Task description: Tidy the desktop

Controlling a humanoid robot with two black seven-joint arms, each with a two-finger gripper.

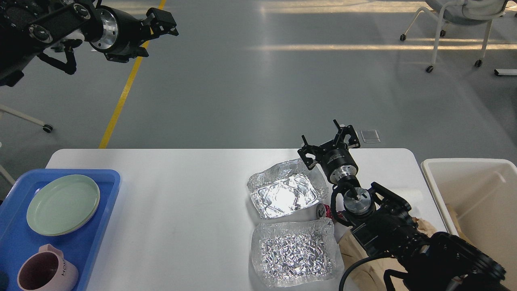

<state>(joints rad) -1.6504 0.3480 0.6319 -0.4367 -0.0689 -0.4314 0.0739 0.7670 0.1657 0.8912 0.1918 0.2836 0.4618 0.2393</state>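
Counter point(194, 194) clutter is sitting nearest the right hand point(329, 142), which is hovering spread wide and empty just beyond the far foil tray point(286, 193), while the left hand point(163, 25), grip unclear, is hanging well apart.

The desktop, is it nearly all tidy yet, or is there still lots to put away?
Partly. A green plate and pink mug already sit in the blue tray. Nothing is in hand: the right gripper hovers open and empty. Still on the desktop: two foil trays, a small can and brown paper.
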